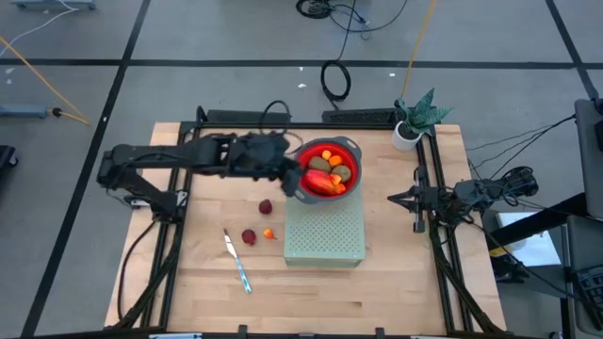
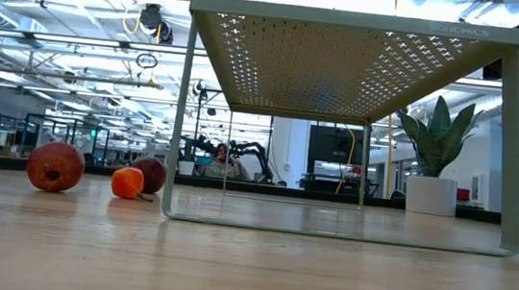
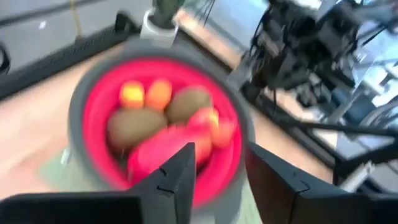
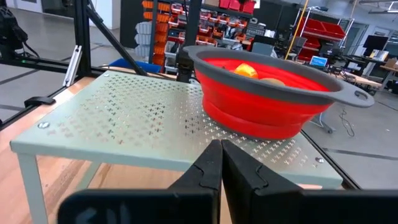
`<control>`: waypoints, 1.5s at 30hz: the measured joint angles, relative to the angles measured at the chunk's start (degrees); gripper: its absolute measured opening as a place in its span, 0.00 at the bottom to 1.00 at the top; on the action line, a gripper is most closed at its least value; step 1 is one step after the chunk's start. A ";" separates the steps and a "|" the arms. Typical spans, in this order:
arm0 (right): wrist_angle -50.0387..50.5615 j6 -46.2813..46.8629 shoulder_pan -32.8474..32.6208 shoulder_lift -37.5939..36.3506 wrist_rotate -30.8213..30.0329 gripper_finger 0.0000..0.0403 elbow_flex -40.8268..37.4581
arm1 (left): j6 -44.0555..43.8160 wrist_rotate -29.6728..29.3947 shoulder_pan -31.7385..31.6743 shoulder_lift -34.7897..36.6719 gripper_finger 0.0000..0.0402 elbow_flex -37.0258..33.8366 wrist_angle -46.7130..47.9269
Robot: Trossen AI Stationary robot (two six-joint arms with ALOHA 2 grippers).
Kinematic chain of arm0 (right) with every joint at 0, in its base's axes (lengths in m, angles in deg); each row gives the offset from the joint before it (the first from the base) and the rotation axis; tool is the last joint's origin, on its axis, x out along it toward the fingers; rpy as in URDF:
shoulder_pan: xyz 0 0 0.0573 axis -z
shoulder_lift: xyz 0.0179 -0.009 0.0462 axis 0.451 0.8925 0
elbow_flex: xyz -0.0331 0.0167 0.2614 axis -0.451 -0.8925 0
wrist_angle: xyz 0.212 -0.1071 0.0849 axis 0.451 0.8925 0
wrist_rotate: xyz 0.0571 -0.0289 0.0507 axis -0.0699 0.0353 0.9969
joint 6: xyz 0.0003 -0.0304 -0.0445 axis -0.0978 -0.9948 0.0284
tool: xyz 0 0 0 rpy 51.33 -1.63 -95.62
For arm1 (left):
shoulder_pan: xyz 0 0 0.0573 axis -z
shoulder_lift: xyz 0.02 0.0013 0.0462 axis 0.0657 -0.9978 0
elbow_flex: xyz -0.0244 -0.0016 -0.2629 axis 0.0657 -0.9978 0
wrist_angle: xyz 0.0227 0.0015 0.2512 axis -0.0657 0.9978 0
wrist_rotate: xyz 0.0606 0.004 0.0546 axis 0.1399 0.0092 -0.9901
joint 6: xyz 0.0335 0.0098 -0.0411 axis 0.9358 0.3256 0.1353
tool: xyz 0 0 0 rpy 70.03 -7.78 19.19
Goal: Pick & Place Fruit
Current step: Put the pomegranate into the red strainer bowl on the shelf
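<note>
presently, item by item.

left gripper [image 3: 214,180]: reaching in from the table's left, at the left rim of the red bowl [image 1: 350,151]. its fingers [image 3: 177,177] stand apart with nothing between them, just above the rim and the long fruit.

right gripper [image 4: 221,171]: parked at the table's right edge, well clear of the work. fingers pressed together, holding nothing, pointed toward the bowl.

red bowl, grey rim: sits on the far end of the pale green perforated stand [image 1: 325,235], centred across its width. the near half of the stand top is bare.

fruit in the bowl: elongated red-orange fruit [image 1: 323,183] on the near side; two brown-green ovals [image 1: 321,164], one at the left and one at the right; small orange balls [image 1: 327,153] toward the far rim.

fruit on the table: dark red ball [image 1: 267,206] left of the stand, near the left gripper; second dark red ball [image 1: 249,236] nearer the front; one tiny orange ball [image 1: 269,234] between that ball and the stand's left edge, just beside both.

knife, light-blue handle [image 1: 237,261]: lies slanted on the wood, front-left of the stand, blade tip close to the second dark red ball.

potted plant [image 1: 415,118]: far-right corner of the table.

open room: broad bare wood along the front edge and in the front-left quarter; bare strip between the stand's right edge and the right gripper.
</note>
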State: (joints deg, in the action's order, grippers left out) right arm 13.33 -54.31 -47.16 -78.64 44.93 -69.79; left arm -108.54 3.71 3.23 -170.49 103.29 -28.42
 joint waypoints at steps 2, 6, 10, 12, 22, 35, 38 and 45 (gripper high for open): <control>0.55 0.01 0.00 0.00 0.00 0.00 0.00 | -2.21 -1.23 1.99 1.10 0.30 0.00 3.98; 0.54 0.02 -0.01 -0.02 0.02 0.00 0.00 | -5.45 -4.65 5.51 2.44 0.23 0.02 11.98; 0.36 0.02 -0.01 -0.02 0.03 0.00 0.00 | -9.02 -6.46 7.68 2.00 0.17 -0.07 20.03; 0.28 0.02 -0.01 -0.02 0.02 0.00 0.00 | -11.18 -6.56 8.19 1.41 0.13 -0.04 23.42; 0.14 0.43 0.01 -0.02 0.01 0.00 0.00 | -22.35 -7.56 7.94 -1.05 0.03 -0.68 39.99; 0.15 0.46 -0.01 -0.02 0.02 0.00 0.00 | -24.20 1.40 3.71 -1.01 0.03 -16.69 36.61; 0.15 0.46 0.01 -0.02 0.02 0.00 0.00 | -24.54 3.52 2.86 -0.59 0.01 -20.21 32.19; 0.15 0.48 0.01 -0.02 0.02 0.00 0.00 | -25.68 6.42 0.22 -0.64 0.03 -26.82 25.87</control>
State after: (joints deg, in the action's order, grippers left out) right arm 13.48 -53.82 -47.15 -78.66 44.95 -69.79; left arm -134.22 10.13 3.46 -171.13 76.47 -2.56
